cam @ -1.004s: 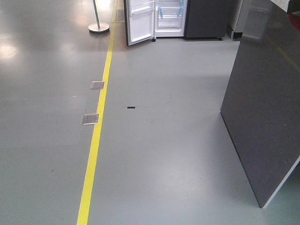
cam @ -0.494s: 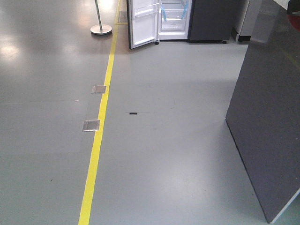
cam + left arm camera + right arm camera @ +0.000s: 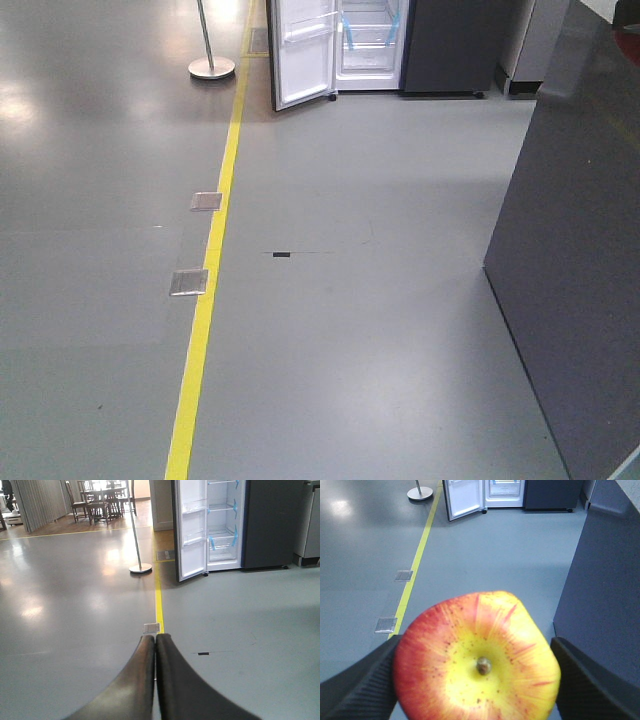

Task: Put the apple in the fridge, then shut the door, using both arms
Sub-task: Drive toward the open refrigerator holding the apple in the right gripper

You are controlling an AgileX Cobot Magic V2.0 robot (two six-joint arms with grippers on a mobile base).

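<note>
Apple [image 3: 477,655] clamped between right jaws, left jaws pressed together empty, fridge [image 3: 225,525] door [image 3: 192,530] open

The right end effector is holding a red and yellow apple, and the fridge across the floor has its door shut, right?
No: the door stands open, as the left wrist view shows. The right end effector does hold the red and yellow apple, and the fridge is across the floor.

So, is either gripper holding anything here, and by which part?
The right gripper holds the apple, clamped across its opposite sides with the stem dimple facing the wrist camera. The left gripper is shut on nothing.
</note>
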